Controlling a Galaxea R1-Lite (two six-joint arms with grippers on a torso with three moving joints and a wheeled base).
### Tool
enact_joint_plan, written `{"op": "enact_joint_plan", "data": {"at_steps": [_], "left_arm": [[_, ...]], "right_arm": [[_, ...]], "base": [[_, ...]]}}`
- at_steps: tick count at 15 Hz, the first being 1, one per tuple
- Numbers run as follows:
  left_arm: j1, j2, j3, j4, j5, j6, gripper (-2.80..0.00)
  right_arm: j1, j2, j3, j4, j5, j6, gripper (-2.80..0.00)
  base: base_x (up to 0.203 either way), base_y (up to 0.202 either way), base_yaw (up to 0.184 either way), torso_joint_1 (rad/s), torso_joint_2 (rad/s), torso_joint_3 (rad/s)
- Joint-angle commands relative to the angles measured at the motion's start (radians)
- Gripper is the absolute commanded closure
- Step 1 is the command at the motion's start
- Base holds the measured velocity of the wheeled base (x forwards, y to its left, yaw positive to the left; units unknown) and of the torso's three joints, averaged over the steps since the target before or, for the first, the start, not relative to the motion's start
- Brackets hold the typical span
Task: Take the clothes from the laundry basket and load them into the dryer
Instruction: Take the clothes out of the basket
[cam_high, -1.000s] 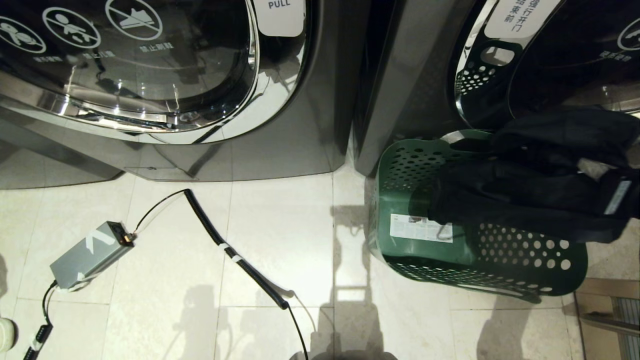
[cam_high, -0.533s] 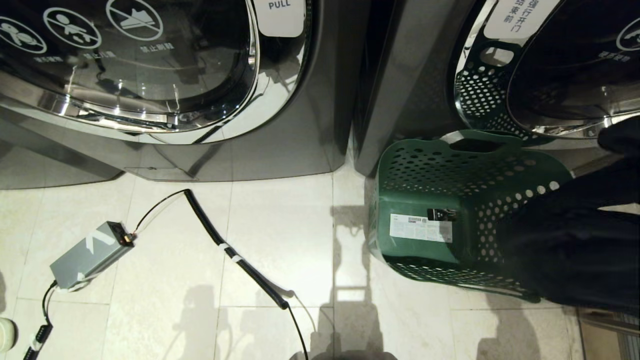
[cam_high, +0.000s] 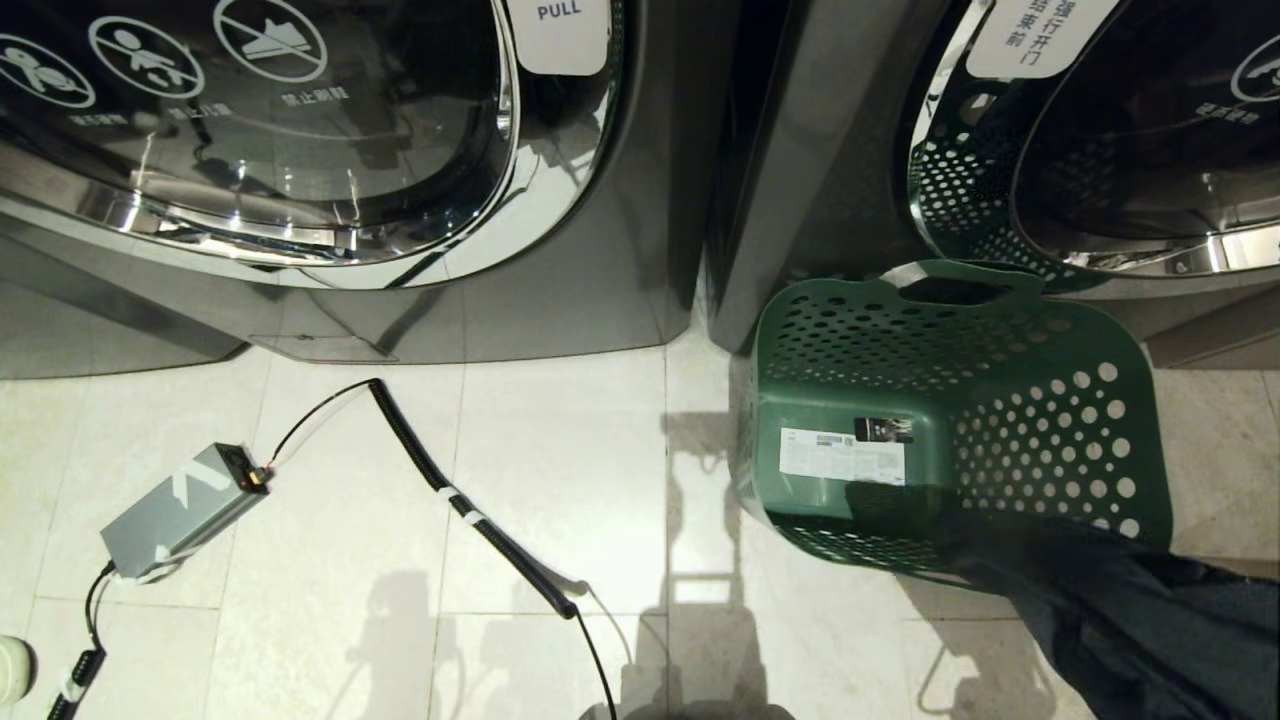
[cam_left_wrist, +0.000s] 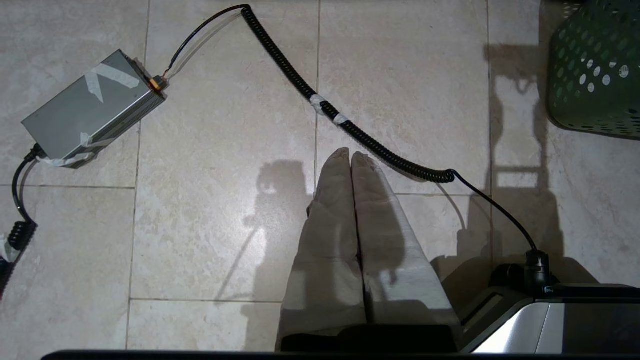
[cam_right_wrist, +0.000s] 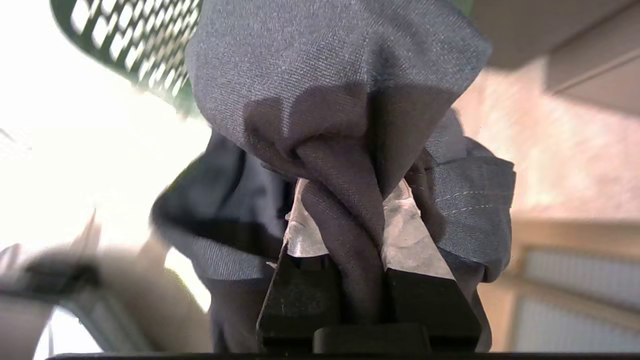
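Head view, read left to right: a grey box (cam_high: 183, 509) lies on the tiled floor (cam_high: 560, 470) at 8 o'clock, with a coiled cable (cam_high: 470, 510) running from it toward 6 o'clock. A dryer door (cam_high: 300, 130) with a chrome rim fills 11 o'clock; a second dryer door (cam_high: 1130, 150) sits at 1 o'clock. The green laundry basket (cam_high: 1050, 450) stands on the floor in front of the second dryer, at 3 o'clock, with a white label (cam_high: 842, 456) visible on its bottom. A dark garment (cam_high: 1130, 620) hangs at 5 o'clock, overlapping the basket's near rim and largely outside the basket.

Left wrist view: the left gripper (cam_left_wrist: 351, 157) hangs above the floor, fingers pressed together, nothing between them. The coiled cable passes just beyond the fingertips.

Right wrist view: the right gripper (cam_right_wrist: 345, 220) is pinching a bunched fold of the dark garment, which drapes over both fingers. The basket appears beyond the cloth.
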Motion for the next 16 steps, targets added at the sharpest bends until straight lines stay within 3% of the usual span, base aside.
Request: {"op": "enact_joint_plan", "data": {"at_steps": [1,3,11,16], "left_arm": [[0.0,-0.002,0.0,0.0,0.0,0.0,0.0],[0.0,-0.002,0.0,0.0,0.0,0.0,0.0],[0.0,-0.002,0.0,0.0,0.0,0.0,0.0],[0.0,-0.002,0.0,0.0,0.0,0.0,0.0]], "right_arm": [[0.011,-0.15,0.018,0.085,0.003,-0.001,0.0],[0.018,-0.152,0.018,0.164,0.003,0.011,0.0],[0.018,-0.152,0.019,0.164,-0.002,0.083,0.0],[0.018,-0.152,0.019,0.166,-0.002,0.081,0.0]], "base": [[0.0,0.0,0.0,0.0,0.0,0.0],[0.0,0.0,0.0,0.0,0.0,0.0],[0.0,0.0,0.0,0.0,0.0,0.0],[0.0,0.0,0.0,0.0,0.0,0.0]]}}
